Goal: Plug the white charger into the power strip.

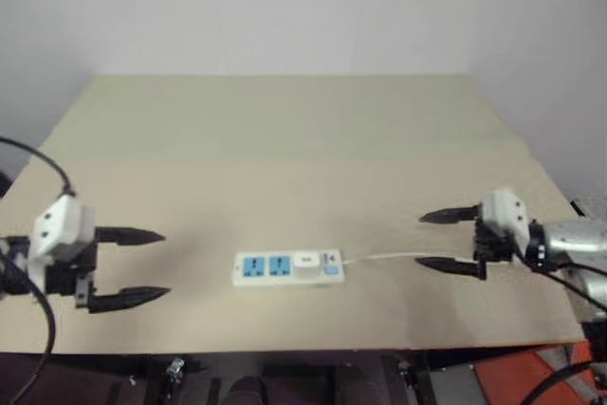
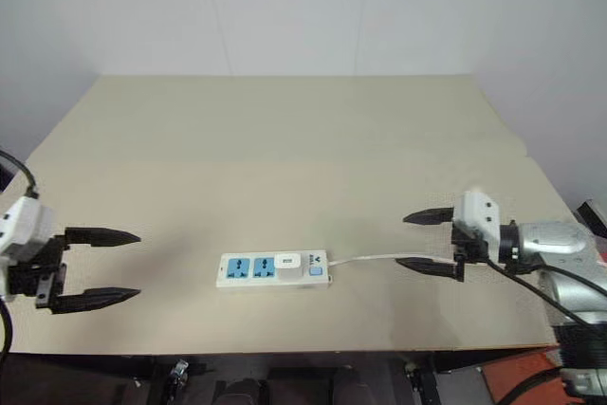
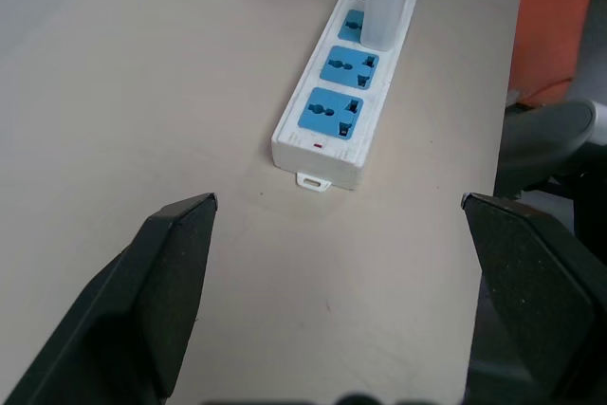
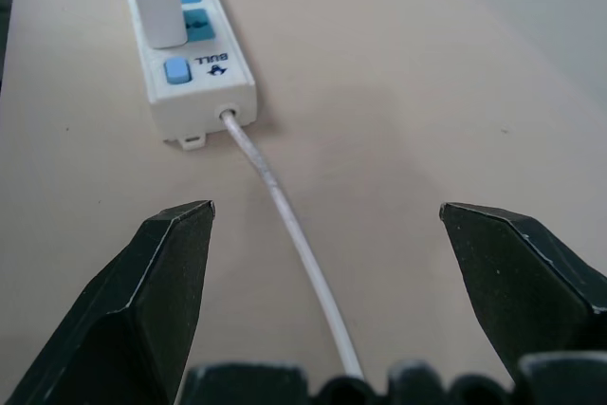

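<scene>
The power strip [image 1: 288,268] lies near the table's front edge, midway between my arms. The white charger [image 1: 306,265] stands upright in the socket nearest the blue switch [image 4: 176,70], and two blue sockets stay bare. In the left wrist view the charger [image 3: 388,2] sits at the strip's far end. The strip's thin white cord [image 1: 389,256] runs right toward my right gripper [image 1: 450,240], which is open and empty. My left gripper [image 1: 133,266] hovers open and empty well to the left of the strip.
The beige table [image 1: 285,139] stretches back to a white wall. Its front edge runs just below the strip. An orange object [image 1: 531,377] sits off the table's front right corner.
</scene>
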